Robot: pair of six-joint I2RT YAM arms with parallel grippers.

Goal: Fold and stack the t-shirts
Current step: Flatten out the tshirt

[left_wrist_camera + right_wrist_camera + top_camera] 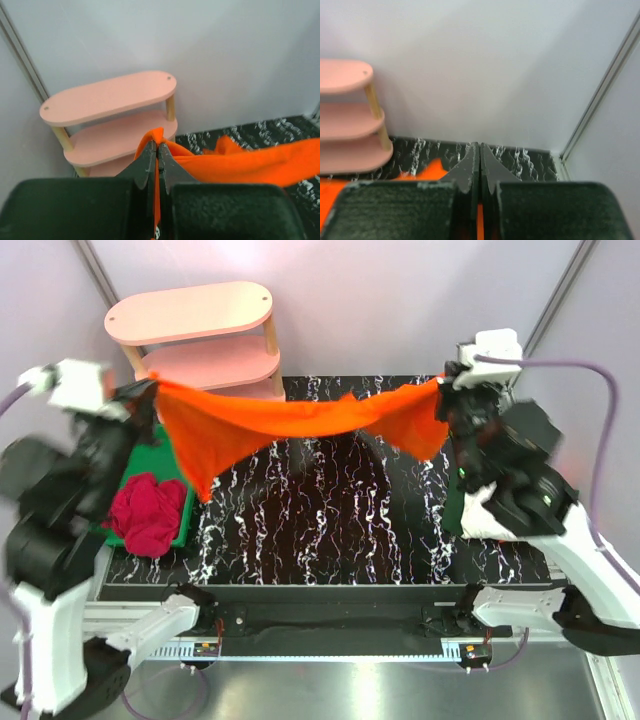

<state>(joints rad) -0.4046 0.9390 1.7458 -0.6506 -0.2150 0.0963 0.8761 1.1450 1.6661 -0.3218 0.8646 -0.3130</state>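
Red cloth: a crumpled heap (148,512) is seen at the near left of the counter (330,540), lying in a green basket (150,455). Whether it is a shirt cannot be told.
Orange t-shirt: it (290,420) is held up off the counter, strung between both pincers. It sags in the middle and a long flap droops near the left end. No fold is seen in it.
Left pincer: it (150,390) is clenched on the shirt's left end. In the left wrist view orange cloth (240,162) is pinched between the shut fingers (157,150).
Right pincer: it (442,388) is clenched on the shirt's right end. In the right wrist view a thin orange strip is caught between the shut jaws (480,152), and more cloth (432,169) is seen below.
Pink shelf: a tiered stand (190,312) is seen at the far left, behind the left pincer.
Handling: the shirt is judged light, soft and limp, with no stiffness of its own. Its shape is kept only by tension, and bunching is expected once that is slackened.
Where to hold: corners, hem or shoulder seams are preferred, since the doubled cloth there gives more bite.
Step judged: the shirt is being spread in the air so it can be laid flat, and folding has not begun.
Risk: a thin pinch could slip if the ends are pulled further apart. Uneven lowering would leave the drooping flap tucked under.
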